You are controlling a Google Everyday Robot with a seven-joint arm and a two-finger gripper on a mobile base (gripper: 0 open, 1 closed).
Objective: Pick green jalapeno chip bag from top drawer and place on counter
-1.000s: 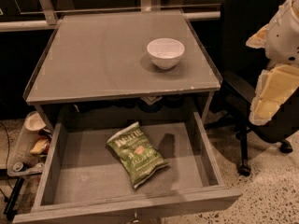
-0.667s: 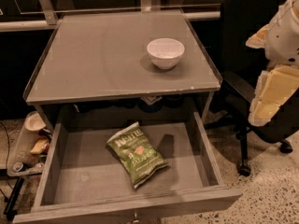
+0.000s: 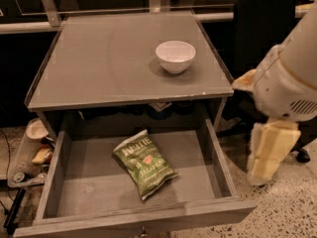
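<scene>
The green jalapeno chip bag (image 3: 145, 162) lies flat on the floor of the open top drawer (image 3: 208, 182), near its middle, tilted with its lettering toward the back left. The counter (image 3: 109, 58) is the grey tabletop above the drawer. My arm comes in from the right edge. Its cream-coloured gripper end (image 3: 267, 152) hangs outside the drawer's right wall, well right of the bag and above counter height. It touches neither the bag nor the drawer.
A white bowl (image 3: 175, 56) stands on the counter's right half. A dark office chair (image 3: 262, 29) is behind my arm at the right. Clutter and a small bowl (image 3: 35, 129) sit on the floor left of the drawer. A rail runs along the back.
My arm has moved down and to the left, closer to the drawer's right side. The bag, bowl and drawer have not moved.
</scene>
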